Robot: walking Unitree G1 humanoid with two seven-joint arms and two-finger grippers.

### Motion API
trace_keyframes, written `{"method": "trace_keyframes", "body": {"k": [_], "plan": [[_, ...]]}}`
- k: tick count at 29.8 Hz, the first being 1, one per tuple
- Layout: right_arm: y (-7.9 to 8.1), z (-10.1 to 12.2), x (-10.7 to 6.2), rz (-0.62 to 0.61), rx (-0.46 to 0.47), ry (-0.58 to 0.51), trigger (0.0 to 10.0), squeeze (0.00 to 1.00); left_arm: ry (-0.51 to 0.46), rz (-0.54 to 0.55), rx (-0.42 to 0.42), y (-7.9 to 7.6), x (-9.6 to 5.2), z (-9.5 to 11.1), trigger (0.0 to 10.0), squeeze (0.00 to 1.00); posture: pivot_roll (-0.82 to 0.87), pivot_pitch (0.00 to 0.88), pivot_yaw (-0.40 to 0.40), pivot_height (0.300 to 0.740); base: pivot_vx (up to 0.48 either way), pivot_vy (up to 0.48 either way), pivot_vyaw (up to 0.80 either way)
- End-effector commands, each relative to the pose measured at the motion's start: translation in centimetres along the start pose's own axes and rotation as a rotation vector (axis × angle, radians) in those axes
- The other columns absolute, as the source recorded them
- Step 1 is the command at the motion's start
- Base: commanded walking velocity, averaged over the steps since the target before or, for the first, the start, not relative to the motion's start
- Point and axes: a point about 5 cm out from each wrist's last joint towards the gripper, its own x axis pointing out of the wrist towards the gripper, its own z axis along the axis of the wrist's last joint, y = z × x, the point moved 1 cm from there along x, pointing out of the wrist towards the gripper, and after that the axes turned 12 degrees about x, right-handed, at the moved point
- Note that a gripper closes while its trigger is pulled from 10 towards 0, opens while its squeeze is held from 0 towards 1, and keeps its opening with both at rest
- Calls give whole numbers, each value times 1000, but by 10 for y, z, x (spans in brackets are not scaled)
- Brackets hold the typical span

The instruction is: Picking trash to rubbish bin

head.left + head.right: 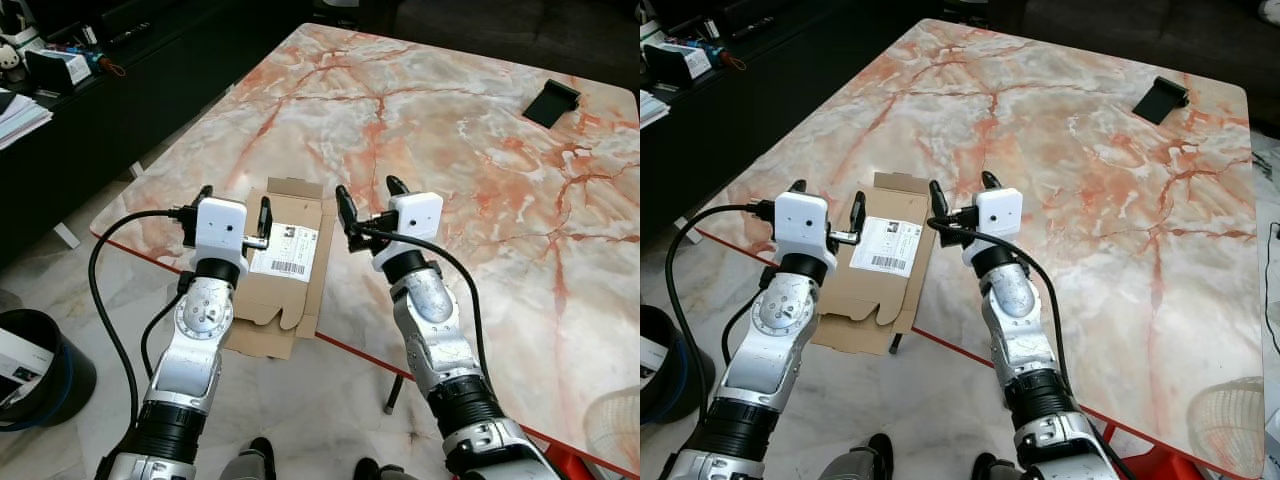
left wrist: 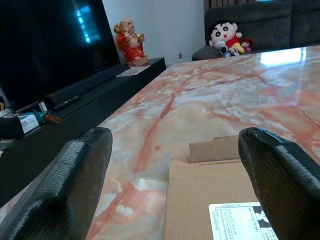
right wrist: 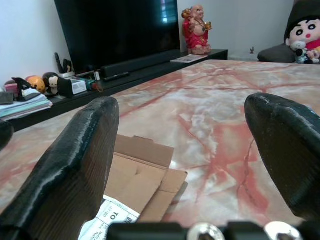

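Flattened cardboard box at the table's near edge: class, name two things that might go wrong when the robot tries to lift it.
1. The flattened cardboard box overhangs the marble table, so a nudge from the open left gripper could tip it to the floor.
2. It lies flat, leaving the open right gripper little to pinch; fingers may scrape marble.
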Motion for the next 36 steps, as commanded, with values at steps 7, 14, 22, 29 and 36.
{"method": "trace_keyframes", "body": {"k": [7,14,22,29,36], "plan": [[-3,0,0,0,-7,6,10000,0,1,-19,15,-6,-1,-3,10000,0,131,147,-3,740,0,0,0],[-4,0,1,-1,-9,3,10000,0,-4,-48,19,-9,-1,-3,10000,0,129,137,-2,740,0,0,0],[-1,-1,1,6,-6,7,10000,0,7,-49,12,-7,-1,-6,10000,0,134,126,-3,740,0,0,0],[-3,-1,1,1,-7,6,10000,0,7,-53,8,-7,-2,-7,10000,0,132,119,-2,740,-36,0,0],[-4,-1,1,1,-11,8,10000,0,4,-54,6,-7,-2,-6,10000,0,134,125,-4,740,-216,0,0]]}}
